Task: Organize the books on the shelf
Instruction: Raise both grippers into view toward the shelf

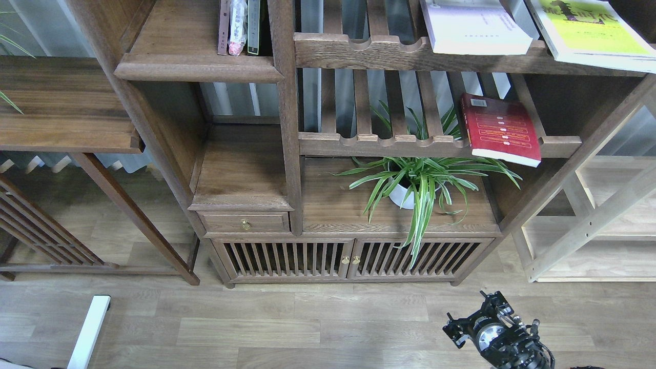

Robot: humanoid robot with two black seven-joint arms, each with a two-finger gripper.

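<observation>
Wooden floor lies under the right claw (482,320), its state unclear, below the red book (499,128).

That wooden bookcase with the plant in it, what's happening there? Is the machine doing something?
Nothing is being handled yet. The robot's right gripper is low over the floor, holding nothing visible. Three thin paperbacks lie flat on slatted racks: a red book on the lower rack, a white book and a yellow-green book above. The narrow dark brown shelf, upper left, already holds a few upright books. A potted plant stands below.
</observation>
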